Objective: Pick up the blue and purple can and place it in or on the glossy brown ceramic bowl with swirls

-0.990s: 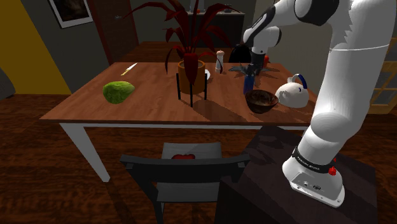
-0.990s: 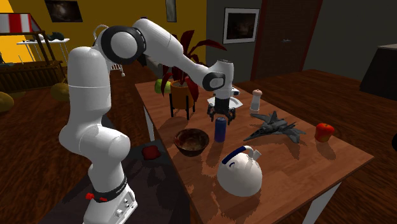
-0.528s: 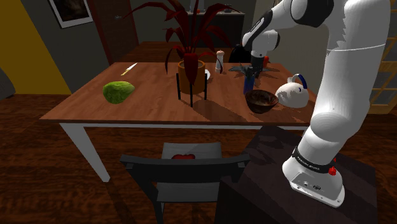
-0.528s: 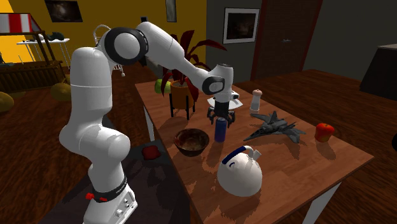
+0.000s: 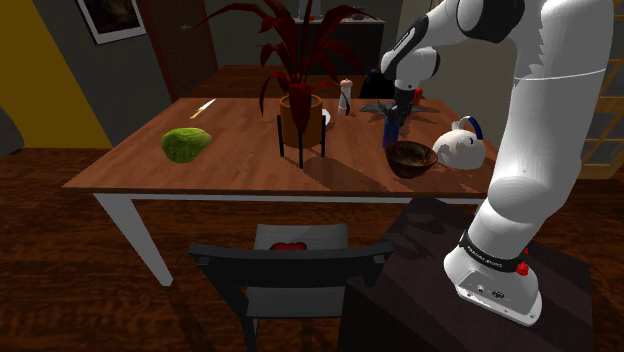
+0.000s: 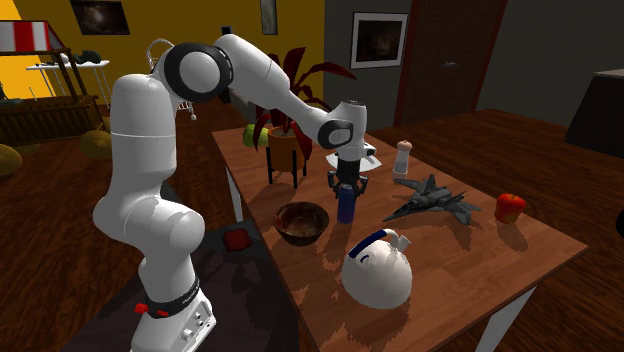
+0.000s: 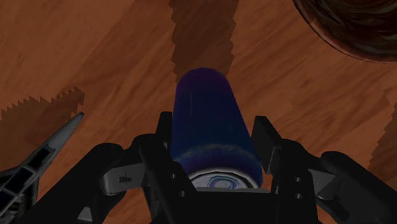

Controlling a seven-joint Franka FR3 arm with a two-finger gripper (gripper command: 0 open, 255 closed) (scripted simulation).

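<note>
Second exterior view, left to right: potted plant on its stand, set well back. Brown bowl sits near the table edge on the arm's side. Blue-purple can stands upright on the table just beside the bowl, a strip of bare wood between them. White kettle is nearer the camera, toy jet apart from the can. Jaws straddle the can's upper part, pressed to its sides in the wrist view. Versus 1.0 s ago: jaws lower and narrower, can unmoved.

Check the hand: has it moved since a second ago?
Yes. In the second exterior view the hand has dropped around the top of the blue can.
</note>
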